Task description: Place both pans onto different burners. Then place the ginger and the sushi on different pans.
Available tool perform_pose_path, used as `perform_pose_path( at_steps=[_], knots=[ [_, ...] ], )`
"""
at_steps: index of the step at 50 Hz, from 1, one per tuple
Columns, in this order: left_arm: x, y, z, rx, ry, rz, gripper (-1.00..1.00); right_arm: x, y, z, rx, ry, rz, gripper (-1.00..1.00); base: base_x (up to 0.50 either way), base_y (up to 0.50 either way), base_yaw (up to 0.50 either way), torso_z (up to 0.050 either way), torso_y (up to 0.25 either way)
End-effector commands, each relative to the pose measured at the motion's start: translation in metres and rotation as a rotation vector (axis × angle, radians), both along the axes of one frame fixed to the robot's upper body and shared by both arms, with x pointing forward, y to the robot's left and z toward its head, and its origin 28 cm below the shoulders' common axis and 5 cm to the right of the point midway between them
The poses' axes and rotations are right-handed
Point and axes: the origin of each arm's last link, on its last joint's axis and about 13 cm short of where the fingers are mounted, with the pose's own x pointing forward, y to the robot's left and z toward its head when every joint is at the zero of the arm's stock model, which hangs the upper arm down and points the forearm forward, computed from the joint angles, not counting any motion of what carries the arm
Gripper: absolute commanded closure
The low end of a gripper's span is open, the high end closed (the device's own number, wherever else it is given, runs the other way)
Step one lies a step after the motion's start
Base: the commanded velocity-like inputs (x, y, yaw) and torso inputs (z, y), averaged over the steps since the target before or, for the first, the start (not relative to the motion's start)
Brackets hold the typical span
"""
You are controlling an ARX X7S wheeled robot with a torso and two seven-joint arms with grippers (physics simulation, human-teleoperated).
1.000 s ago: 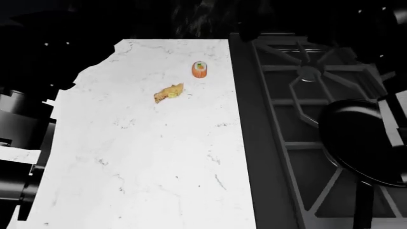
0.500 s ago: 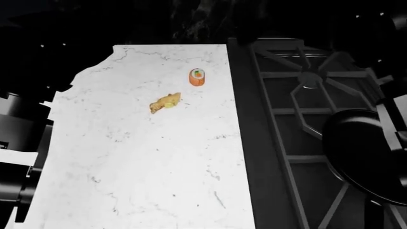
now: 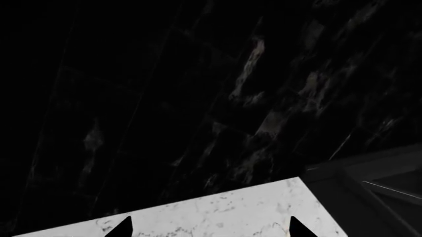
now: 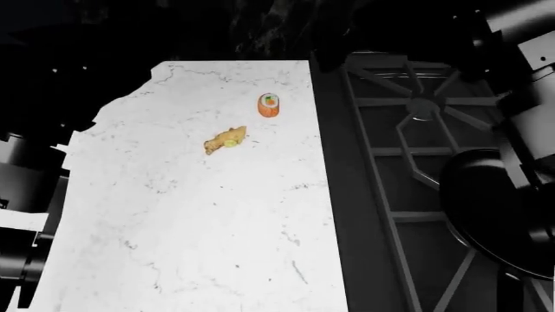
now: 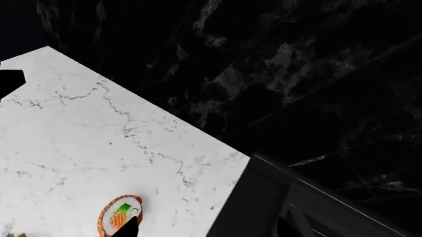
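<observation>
Sushi (image 4: 270, 104) beside ginger (image 4: 225, 140), apparently apart

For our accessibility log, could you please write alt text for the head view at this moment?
A white marble counter holds a small orange sushi roll and, nearer the camera and slightly left, a tan ginger lump, lying apart. To the right, a dark stove carries one black pan near the view's right edge, with the far burner bare.

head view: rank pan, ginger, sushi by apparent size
1. pan, by far the largest, though partly cut off at the edge.
2. ginger.
3. sushi.
</observation>
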Motion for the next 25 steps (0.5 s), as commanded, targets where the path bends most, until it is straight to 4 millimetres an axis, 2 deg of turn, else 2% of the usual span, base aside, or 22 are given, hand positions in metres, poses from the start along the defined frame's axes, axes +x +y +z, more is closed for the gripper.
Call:
perform_pose_path(
  at_steps=[1,10,25],
  knots=[
    [0.000,0.002,-0.003,0.001,0.005,0.000,-1.00,0.005,0.004,0.004,-0.124,0.021,0.029,-1.00,0.00,0.00,0.00,0.000,0.000],
    [-0.001,0.004,-0.005,0.000,0.008,0.002,-1.00,0.009,0.009,0.001,-0.177,0.032,0.126,-1.00,0.00,0.00,0.00,0.000,0.000],
    [-0.001,0.009,-0.008,-0.009,0.014,0.003,-1.00,0.017,0.016,0.004,-0.066,0.066,0.183,-1.00,0.00,0.00,0.00,0.000,0.000]
  ],
)
